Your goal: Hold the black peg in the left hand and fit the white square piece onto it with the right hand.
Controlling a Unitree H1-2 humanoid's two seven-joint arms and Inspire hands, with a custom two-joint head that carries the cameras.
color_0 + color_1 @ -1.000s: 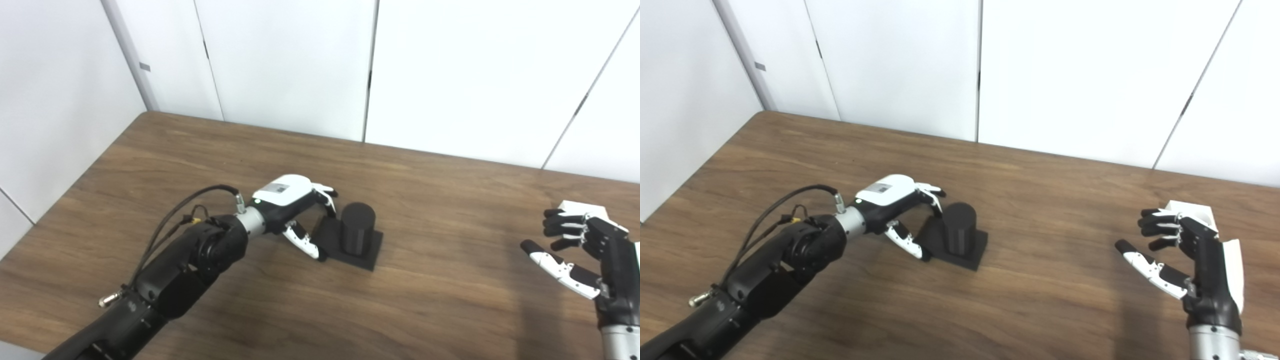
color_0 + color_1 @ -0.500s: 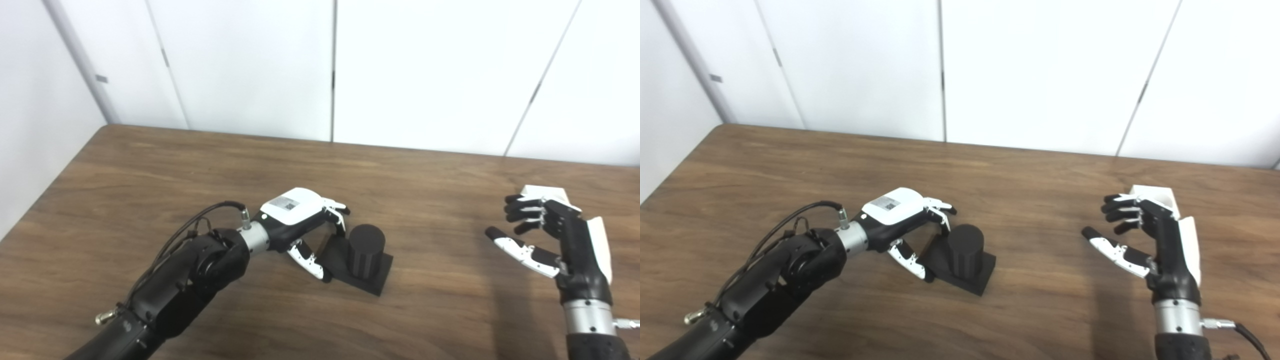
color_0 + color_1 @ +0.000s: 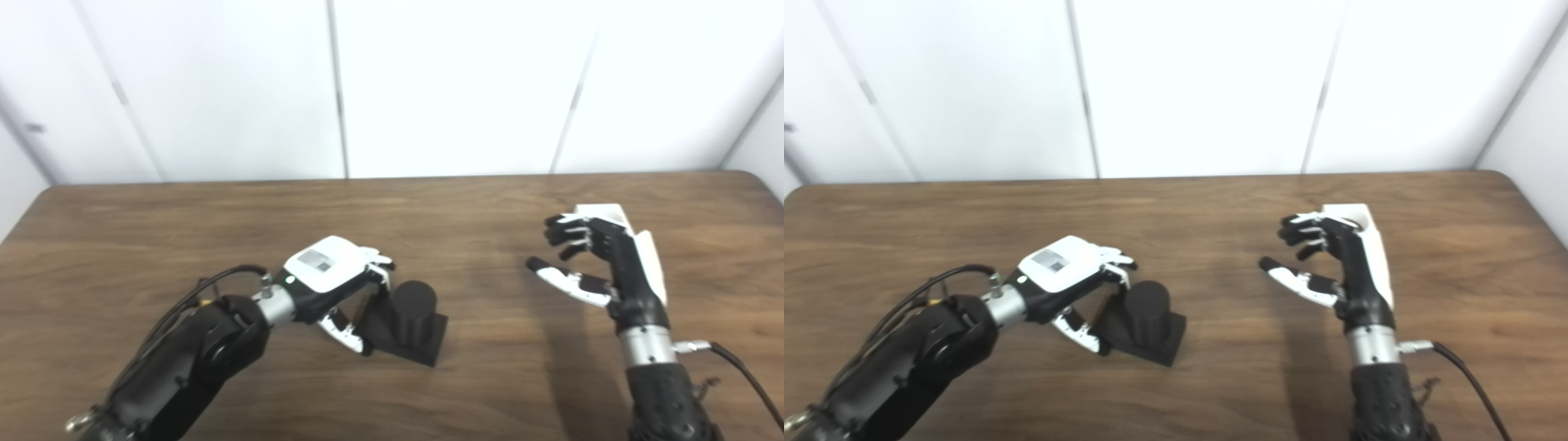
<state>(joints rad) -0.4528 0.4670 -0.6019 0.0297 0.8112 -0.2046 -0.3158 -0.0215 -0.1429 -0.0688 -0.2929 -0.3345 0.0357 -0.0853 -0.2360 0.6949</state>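
The black peg (image 3: 411, 304) is a short round post on a square black base (image 3: 422, 350), standing on the wooden table (image 3: 184, 233) left of centre. My left hand (image 3: 334, 280) is at the base's left side, open. Its thumb lies by the near left corner and its fingers reach toward the post's far side. The white square piece (image 3: 1350, 213) lies at the right. Only its far edge shows, with a round hole in its top. My right hand (image 3: 1335, 260) hovers open in front of it, fingers curled, thumb out to the left, holding nothing.
White wall panels (image 3: 453, 86) run behind the table's far edge. The table's right corner (image 3: 1497, 174) is in view past the white piece. Bare wood (image 3: 490, 294) lies between the two hands.
The camera has swung to the right, so the whole picture has shifted left. Both hands keep nearly the same pose beside their objects; nothing was grasped.
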